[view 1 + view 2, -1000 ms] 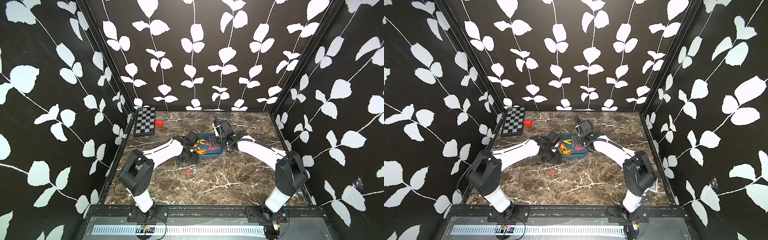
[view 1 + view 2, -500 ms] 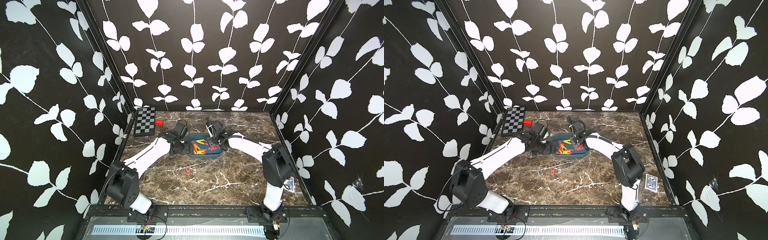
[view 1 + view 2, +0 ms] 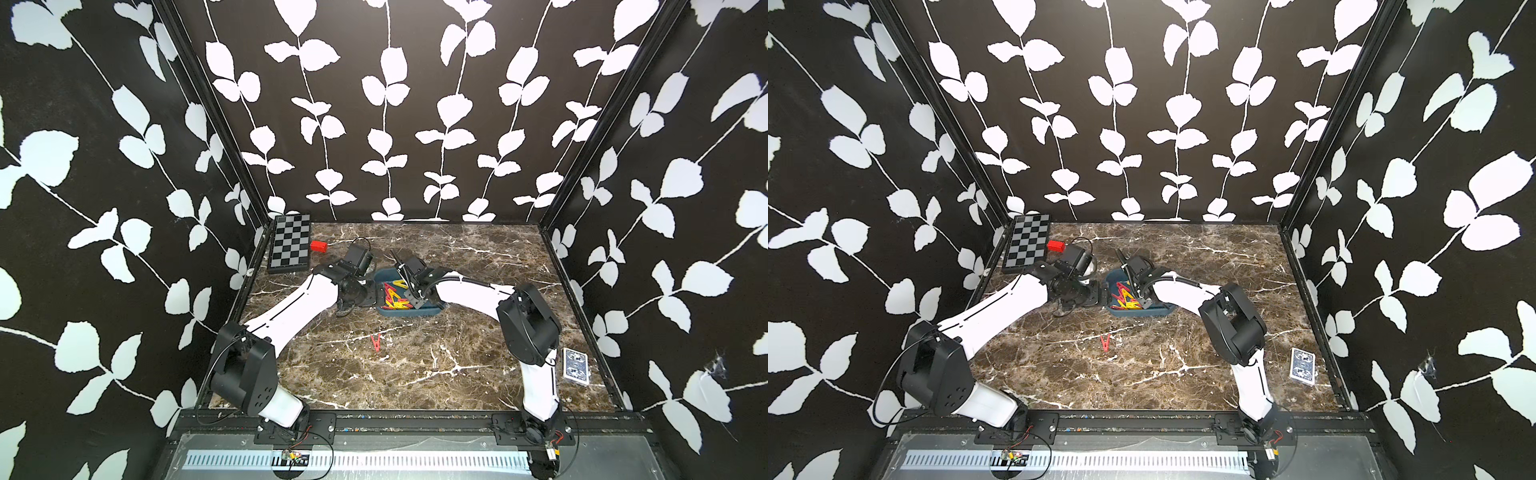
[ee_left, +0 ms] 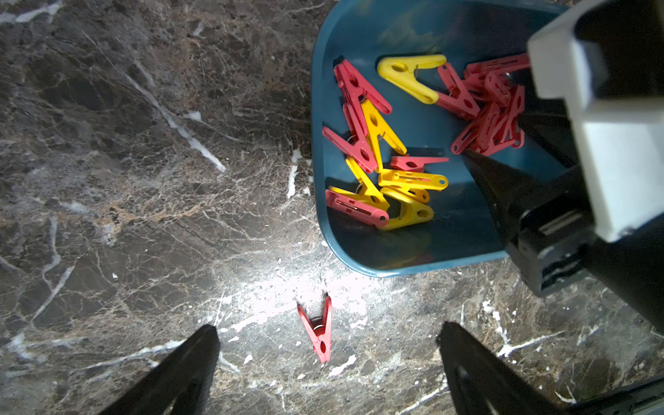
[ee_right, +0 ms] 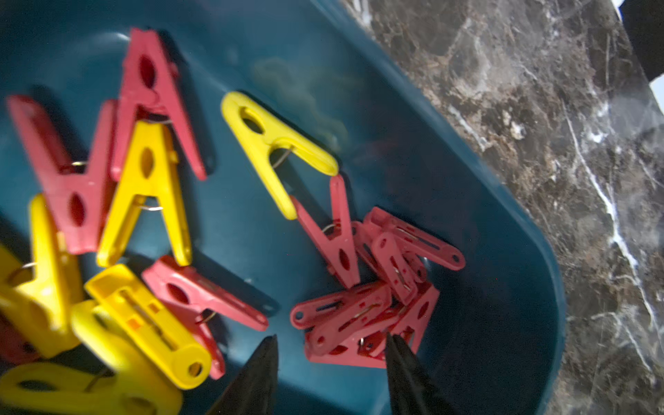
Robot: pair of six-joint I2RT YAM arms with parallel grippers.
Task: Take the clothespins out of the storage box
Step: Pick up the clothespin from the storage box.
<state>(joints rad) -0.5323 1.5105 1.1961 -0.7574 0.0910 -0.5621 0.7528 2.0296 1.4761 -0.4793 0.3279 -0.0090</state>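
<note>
"Near the middle of the marble table [image 3: 457, 374], where does the storage box [image 3: 419, 312] sit?"

"Between the two arms, toward the back half. It holds a jumble of clothespins [image 3: 395, 297], red and yellow, lying flat and overlapping on its teal floor."

"Are any of them out?"

"One. A lone red clothespin [image 3: 376, 343] lies on bare marble in front of the box, well apart from it, and it shows in both top views."

"What about the right gripper [image 5: 331, 337]?"

"It is down inside the box, at the end nearest its own arm. Its jaws stand part-way apart, straddling a clump of red pegs [image 5: 363, 316] that rests on the box floor. One fingertip [image 5: 406, 377] overlaps the clump and the other is clear of it."

"And the left gripper [image 4: 327, 327]?"

"Its jaws are spread wide with nothing between them. It is over bare marble, just beside the box's other end. Its wrist view looks past both fingers at the lone red clothespin and a rounded corner of the box."

"Anything else on the table?"

"A checkerboard [image 3: 291, 245] lies in the back left corner with a small red block [image 3: 318, 246] just beside it. A deck of cards [image 3: 575, 366] lies near the right arm's base."
</note>
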